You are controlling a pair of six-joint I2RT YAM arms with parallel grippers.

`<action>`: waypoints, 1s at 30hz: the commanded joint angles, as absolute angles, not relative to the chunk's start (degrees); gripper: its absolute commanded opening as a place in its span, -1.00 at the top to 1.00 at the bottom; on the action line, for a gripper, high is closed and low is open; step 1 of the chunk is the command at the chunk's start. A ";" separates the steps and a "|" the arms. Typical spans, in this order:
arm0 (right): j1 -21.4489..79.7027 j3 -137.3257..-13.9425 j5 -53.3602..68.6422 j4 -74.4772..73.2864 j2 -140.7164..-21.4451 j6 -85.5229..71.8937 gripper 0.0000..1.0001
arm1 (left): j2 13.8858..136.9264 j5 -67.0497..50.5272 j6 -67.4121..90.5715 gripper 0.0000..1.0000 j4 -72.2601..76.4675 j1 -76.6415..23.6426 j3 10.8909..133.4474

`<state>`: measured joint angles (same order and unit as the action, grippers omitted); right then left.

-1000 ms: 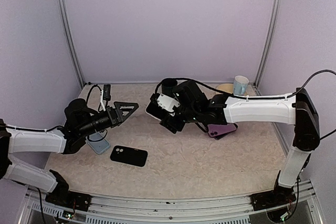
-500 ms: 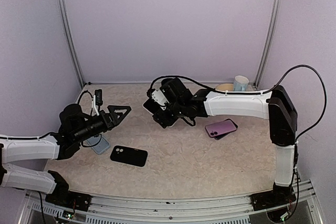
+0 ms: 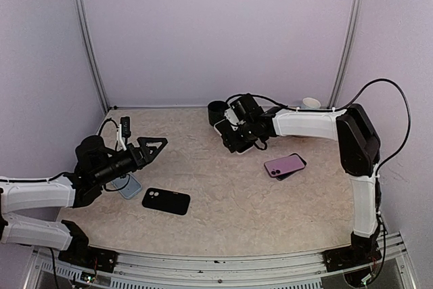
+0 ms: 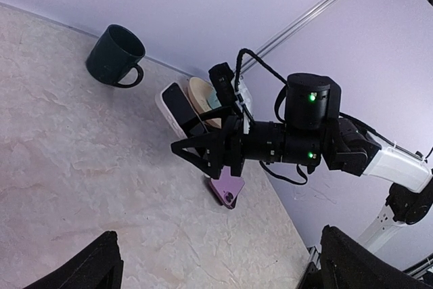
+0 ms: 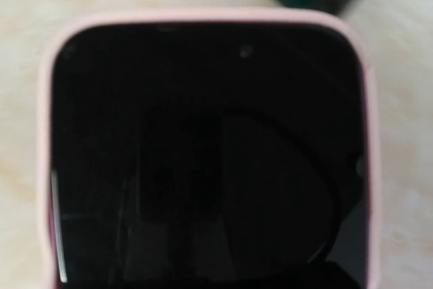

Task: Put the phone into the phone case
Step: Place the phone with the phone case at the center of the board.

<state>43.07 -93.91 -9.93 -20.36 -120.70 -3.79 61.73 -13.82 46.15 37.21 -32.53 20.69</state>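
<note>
The pink-edged phone point(image 5: 203, 153) is clamped in the right gripper point(image 3: 232, 140) above the desk's far middle, likely being lowered to set down there, away from the black case point(image 3: 166, 201) toward the near left corner, where the left gripper point(image 3: 153, 145) hovers spread open, probably to steady it

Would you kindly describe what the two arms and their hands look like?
The left arm and right arm have white link shells, black joint housings and thin, looping black cables. The left hand and right hand are black with triangular open-frame fingers. Green lights glow on the right arm's joints.
</note>
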 commanded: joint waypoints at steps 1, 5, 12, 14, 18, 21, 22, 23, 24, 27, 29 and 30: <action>40.64 -95.75 -12.55 -19.59 -121.44 -9.33 -0.05 | 62.19 -13.31 46.52 -0.98 37.89 -32.08 20.08; 39.59 -97.64 -17.01 -21.31 -123.58 -12.27 -0.10 | 63.04 -13.71 47.09 -0.98 38.71 -32.08 19.97; 37.33 -96.90 -19.70 -19.81 -125.27 -20.58 -0.10 | 62.90 -13.50 47.37 -0.98 38.80 -32.08 19.31; 36.27 -96.63 -19.69 -19.43 -125.55 -23.02 -0.10 | 62.71 -13.45 47.44 -0.98 38.76 -32.08 19.10; 35.06 -96.77 -21.54 -18.91 -127.01 -26.06 -0.13 | 62.41 -13.27 47.50 -0.98 38.80 -32.08 18.90; 34.25 -98.13 -22.52 -19.89 -129.12 -27.65 -0.17 | 62.45 -13.41 47.65 -0.98 38.76 -32.08 18.81; 34.13 -98.67 -22.81 -20.37 -129.68 -28.13 -0.18 | 62.48 -13.39 47.78 -0.98 38.76 -32.08 18.81; 34.03 -99.19 -23.31 -20.87 -130.06 -28.65 -0.18 | 62.42 -13.38 47.75 -0.98 38.77 -32.08 18.89; 33.94 -99.56 -23.95 -21.21 -130.42 -28.91 -0.18 | 62.47 -13.38 47.87 -0.98 38.84 -32.08 18.84; 33.81 -100.03 -26.07 -21.51 -131.05 -29.61 -0.19 | 62.49 -13.41 47.94 -0.98 38.85 -32.08 18.89; 33.39 -100.57 -26.22 -21.90 -131.68 -30.12 -0.20 | 62.57 -13.24 47.96 -0.98 38.85 -32.08 18.98; 33.20 -100.88 -25.83 -22.07 -131.97 -30.36 -0.20 | 62.64 -13.15 47.99 -0.98 38.85 -32.08 19.06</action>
